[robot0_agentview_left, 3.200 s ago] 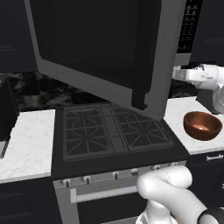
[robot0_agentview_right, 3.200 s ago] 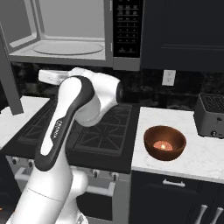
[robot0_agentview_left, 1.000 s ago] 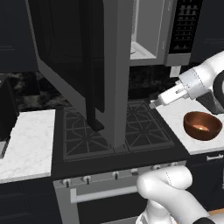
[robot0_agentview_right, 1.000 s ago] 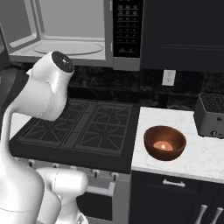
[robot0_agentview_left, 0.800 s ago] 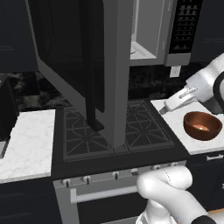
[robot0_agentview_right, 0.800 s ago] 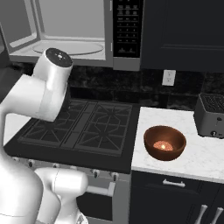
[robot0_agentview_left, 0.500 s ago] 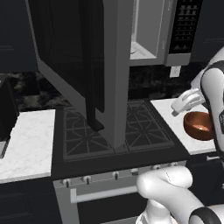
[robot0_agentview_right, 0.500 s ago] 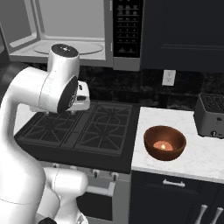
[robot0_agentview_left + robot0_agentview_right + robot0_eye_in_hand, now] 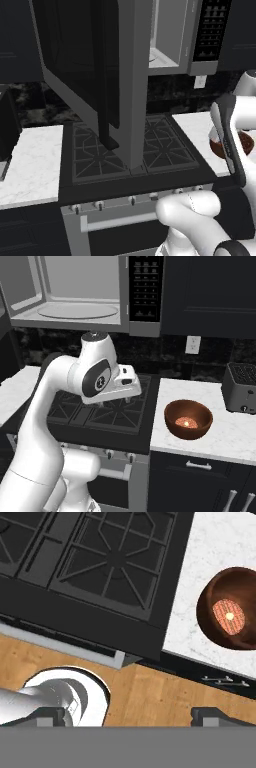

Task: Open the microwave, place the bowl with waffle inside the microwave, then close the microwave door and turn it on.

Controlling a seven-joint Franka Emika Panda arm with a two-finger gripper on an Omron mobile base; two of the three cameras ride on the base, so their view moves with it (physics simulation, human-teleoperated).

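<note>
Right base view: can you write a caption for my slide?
Microwave open above the stove, waffle in the bowl on the counter beside the toaster.

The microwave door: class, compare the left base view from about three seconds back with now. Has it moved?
Yes. The microwave door has swung further open: before, its glass covered the microwave cavity; now it stands edge-on over the stove, leaving the cavity exposed.
</note>
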